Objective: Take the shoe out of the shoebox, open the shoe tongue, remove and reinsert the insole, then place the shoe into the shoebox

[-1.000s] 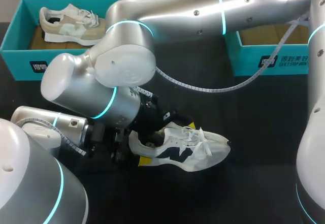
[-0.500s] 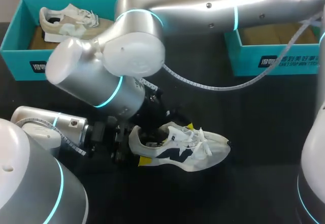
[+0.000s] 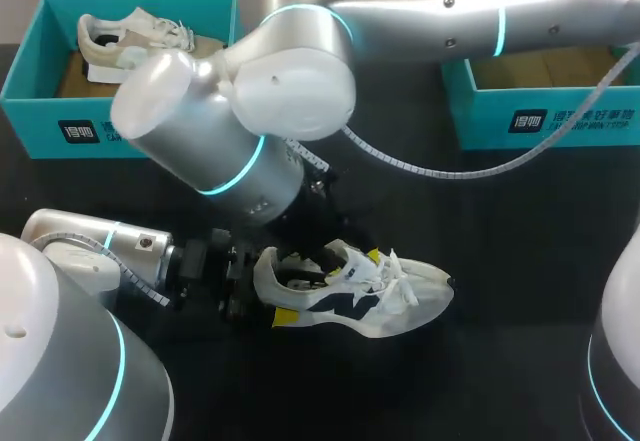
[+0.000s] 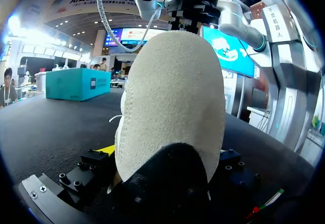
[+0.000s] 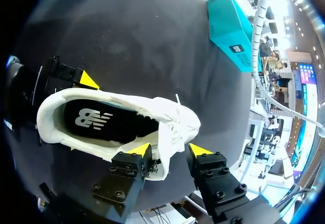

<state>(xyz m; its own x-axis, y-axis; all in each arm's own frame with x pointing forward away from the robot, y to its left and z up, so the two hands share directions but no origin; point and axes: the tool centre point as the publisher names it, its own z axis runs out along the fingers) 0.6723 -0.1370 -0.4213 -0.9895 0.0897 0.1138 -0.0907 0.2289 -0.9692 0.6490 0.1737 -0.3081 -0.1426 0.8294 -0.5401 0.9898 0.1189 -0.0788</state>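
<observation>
A white shoe (image 3: 365,296) with a dark logo lies on the black table, toe to the right. My left gripper (image 3: 240,283) comes in from the lower left and holds the heel (image 4: 172,107) from both sides; one yellow tip (image 3: 285,317) presses on the near side. My right gripper (image 5: 170,150) hangs over the shoe's mouth beside the laces. One of its fingertips (image 5: 139,149) is at the inner edge of the opening. The other fingertip (image 5: 200,150) stands clear outside, with a white flap (image 5: 158,169) by the tongue between them. The dark insole (image 5: 106,122) shows inside the shoe.
A teal shoebox (image 3: 40,111) at the back left holds a second, beige-and-white shoe (image 3: 130,46). Another teal box (image 3: 540,116) stands at the back right. My right arm's big elbow (image 3: 240,131) spans the table's middle above the shoe.
My right arm has shifted right and back, and its fingers have come closer together around the flap. The shoe and my left gripper have stayed in place.
</observation>
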